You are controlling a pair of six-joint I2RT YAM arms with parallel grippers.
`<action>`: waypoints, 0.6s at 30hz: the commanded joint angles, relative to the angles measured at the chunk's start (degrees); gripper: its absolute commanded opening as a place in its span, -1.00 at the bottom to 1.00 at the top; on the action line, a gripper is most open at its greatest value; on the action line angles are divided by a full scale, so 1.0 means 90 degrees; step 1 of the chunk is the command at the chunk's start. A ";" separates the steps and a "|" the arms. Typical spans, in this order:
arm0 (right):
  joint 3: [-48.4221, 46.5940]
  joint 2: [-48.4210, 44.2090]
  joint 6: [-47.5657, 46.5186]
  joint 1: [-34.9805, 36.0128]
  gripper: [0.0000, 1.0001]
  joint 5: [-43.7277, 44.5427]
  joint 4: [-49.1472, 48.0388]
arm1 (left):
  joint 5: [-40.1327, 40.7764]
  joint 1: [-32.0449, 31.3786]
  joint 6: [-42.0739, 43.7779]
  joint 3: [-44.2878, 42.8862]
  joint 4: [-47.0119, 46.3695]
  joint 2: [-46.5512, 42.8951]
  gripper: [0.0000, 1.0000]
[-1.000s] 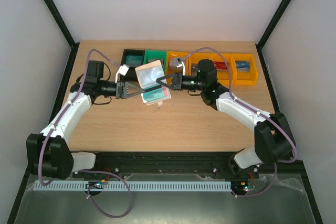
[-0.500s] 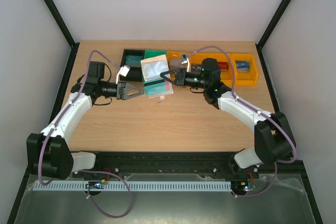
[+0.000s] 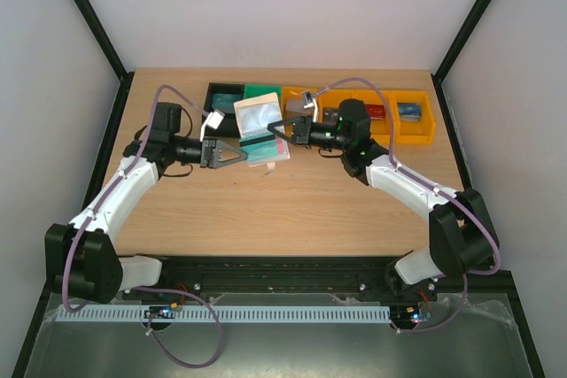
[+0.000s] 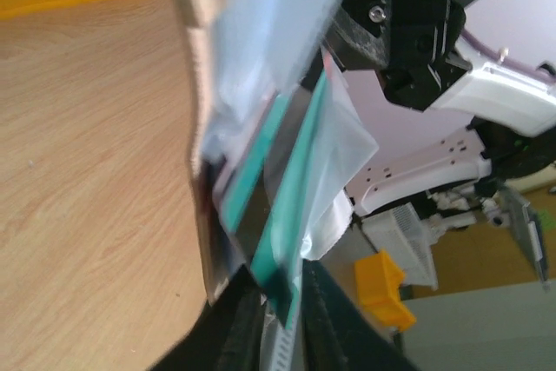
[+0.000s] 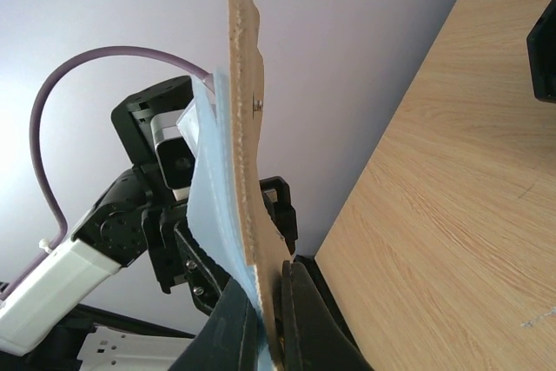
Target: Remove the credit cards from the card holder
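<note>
The card holder (image 3: 257,119) hangs open in the air over the far middle of the desk (image 3: 292,219), just in front of the green bin (image 3: 262,91) and between the two grippers. The right gripper (image 3: 271,133) comes in from the right and is clamped on the holder's edge. In the right wrist view its fingers (image 5: 239,327) pinch the tan-edged cover and the pale blue sleeve (image 5: 213,206) together, and the holder stands up on edge from them. The upper leaf looks pale and see-through from above. The lower leaf shows a teal card (image 3: 268,153) in its sleeve. The left gripper (image 3: 239,154) reaches in from the left, with its tips at the holder's lower left edge. In the left wrist view its jaws stand a narrow gap apart, with the bottom corner of the teal card (image 4: 287,215) and the clear sleeve (image 4: 343,154) dipping between them. Background shows in the gap beside the card, so the fingers (image 4: 246,332) do not appear to press it. A row of bins lines the far edge: a black bin (image 3: 223,95), the green one, then orange bins (image 3: 415,130) to the right. A red card (image 3: 373,112) and a blue card (image 3: 408,111) lie in the orange bins.
</note>
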State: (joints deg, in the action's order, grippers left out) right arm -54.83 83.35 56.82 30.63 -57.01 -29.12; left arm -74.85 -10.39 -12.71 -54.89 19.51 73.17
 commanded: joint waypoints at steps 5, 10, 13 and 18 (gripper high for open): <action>-0.0151 0.0011 -0.0161 0.0049 -0.97 -0.0032 -0.0146 | -0.0118 0.0002 0.0180 0.0005 0.0064 0.0010 -0.96; -0.0220 -0.0120 -0.0534 -0.0141 -0.97 0.0010 0.0372 | -0.0099 0.0163 0.0251 0.0113 0.0114 -0.0059 -0.95; -0.0169 -0.0242 -0.0584 -0.0293 -0.97 -0.0001 0.0490 | -0.0091 0.0231 0.0352 0.0141 0.0196 -0.0082 -0.95; -0.0173 -0.0349 -0.0701 -0.0406 -0.97 -0.0017 0.0667 | -0.0089 0.0237 0.0411 0.0152 0.0221 -0.0092 -0.96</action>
State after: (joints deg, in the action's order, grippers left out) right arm -54.89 83.22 52.42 29.74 -57.47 -25.36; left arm -75.02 -9.63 -11.20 -54.26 20.16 73.17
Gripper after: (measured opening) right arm 0.035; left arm 0.024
